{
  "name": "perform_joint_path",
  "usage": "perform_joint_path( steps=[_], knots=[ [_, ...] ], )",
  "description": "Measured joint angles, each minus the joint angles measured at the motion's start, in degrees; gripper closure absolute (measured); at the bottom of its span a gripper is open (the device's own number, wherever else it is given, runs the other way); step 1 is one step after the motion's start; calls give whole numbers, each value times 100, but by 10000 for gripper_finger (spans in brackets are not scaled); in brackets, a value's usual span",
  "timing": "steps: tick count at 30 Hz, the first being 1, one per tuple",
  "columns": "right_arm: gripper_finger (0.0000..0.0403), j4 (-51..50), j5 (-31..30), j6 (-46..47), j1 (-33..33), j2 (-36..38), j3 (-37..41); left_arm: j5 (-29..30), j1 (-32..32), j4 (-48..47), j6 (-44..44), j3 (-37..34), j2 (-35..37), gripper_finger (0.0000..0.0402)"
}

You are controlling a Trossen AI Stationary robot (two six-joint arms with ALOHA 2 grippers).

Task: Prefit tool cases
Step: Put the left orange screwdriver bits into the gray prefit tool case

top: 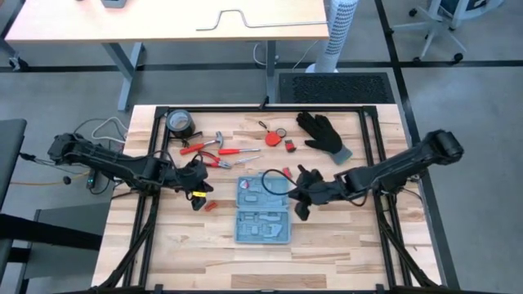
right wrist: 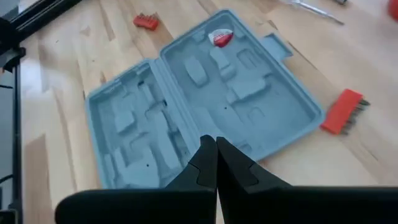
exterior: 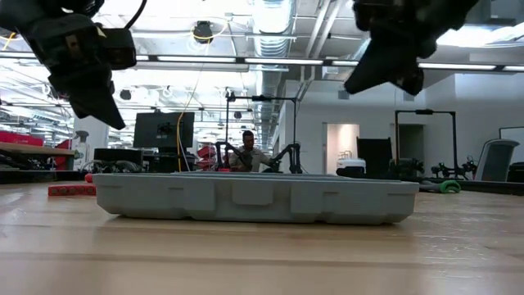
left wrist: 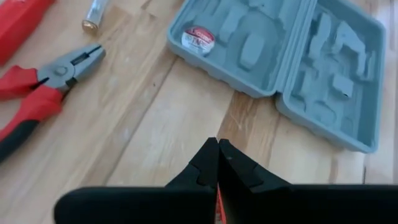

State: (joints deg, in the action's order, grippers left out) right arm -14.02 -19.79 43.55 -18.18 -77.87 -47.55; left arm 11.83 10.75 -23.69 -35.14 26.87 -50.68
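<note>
The blue-grey tool case [top: 262, 211] lies open and flat on the wooden table. Both halves face up and show moulded recesses [right wrist: 205, 81]. One half holds a small round red-and-white piece [left wrist: 197, 38]. My left gripper [top: 197, 196] hovers shut just left of the case, above the table [exterior: 97, 98]. My right gripper [top: 301, 206] hovers shut at the case's right edge and is also lifted [exterior: 385, 70]. In the wrist views both pairs of fingertips [left wrist: 217, 146] [right wrist: 216, 143] are closed together with nothing between them.
Left and behind the case lie red-handled pliers [left wrist: 37, 93], a hammer [top: 221, 140], a tape roll [top: 180, 122], a black glove [top: 323, 135] and small red bit holders [right wrist: 146, 22] [right wrist: 342, 112]. Black frame rails [top: 384, 163] border the work area. Bare wood lies toward the near edge.
</note>
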Motion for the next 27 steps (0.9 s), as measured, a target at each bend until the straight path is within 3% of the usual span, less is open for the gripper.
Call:
perform_joint_path(
  steps=[11, 20, 27],
  knots=[
    [398, 714, 9, -153, 104, -397, 0, -43, 25, -502, -273, 0, -7, 391],
    [398, 691, 13, -346, 240, -396, 0, -72, 27, -570, -268, 0, -7, 298],
    [398, 461, 22, -638, 724, -392, 0, -207, 27, -527, -579, 0, -17, 237]
  ],
)
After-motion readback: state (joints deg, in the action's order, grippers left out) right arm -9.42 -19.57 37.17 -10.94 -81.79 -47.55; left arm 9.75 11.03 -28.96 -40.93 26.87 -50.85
